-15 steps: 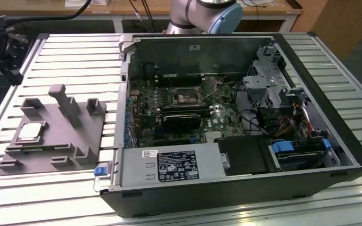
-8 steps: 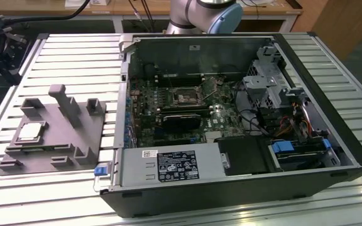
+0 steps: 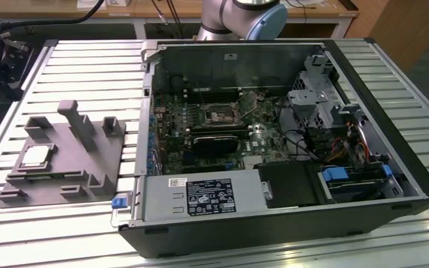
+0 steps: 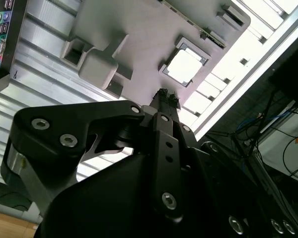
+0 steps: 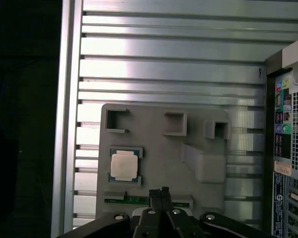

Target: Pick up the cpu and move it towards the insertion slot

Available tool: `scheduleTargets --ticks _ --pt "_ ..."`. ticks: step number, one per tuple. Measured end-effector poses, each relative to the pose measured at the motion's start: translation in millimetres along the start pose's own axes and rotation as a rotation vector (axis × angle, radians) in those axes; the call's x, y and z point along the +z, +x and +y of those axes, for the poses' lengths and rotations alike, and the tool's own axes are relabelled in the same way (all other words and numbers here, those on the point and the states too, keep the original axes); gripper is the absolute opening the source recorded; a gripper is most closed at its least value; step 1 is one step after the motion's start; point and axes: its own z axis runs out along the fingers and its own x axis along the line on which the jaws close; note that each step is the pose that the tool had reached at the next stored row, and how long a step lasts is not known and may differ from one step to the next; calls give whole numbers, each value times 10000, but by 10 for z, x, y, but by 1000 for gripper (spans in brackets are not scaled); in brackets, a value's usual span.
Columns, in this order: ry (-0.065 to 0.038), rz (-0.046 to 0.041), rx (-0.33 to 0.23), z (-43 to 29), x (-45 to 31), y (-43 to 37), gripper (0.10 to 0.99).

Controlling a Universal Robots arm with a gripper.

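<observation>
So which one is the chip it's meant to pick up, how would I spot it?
Find the big open computer case; on the exterior view's left of it a grey plastic block lies on the slatted table. The chip sits flat in a square recess on that block. It is the one thin silvery square there; its neighbours are dull grey posts.

The cpu point(image 3: 36, 155) has a silvery-white face with a dark green rim. The moulded block point(image 3: 73, 167) is uniform grey. The table point(image 3: 87, 67) is silver with a parallel ribbed pattern. The computer case point(image 3: 274, 237) is black, and its motherboard point(image 3: 263, 146) is green. The insertion slot point(image 3: 222, 115) has a shiny metal frame around a dark centre. The gripper point(image 5: 161, 191) is black.
</observation>
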Motion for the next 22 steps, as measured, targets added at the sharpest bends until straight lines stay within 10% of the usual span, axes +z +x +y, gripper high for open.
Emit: scheduleTargets --ticks 22 --pt "0 0 0 2 8 128 106"
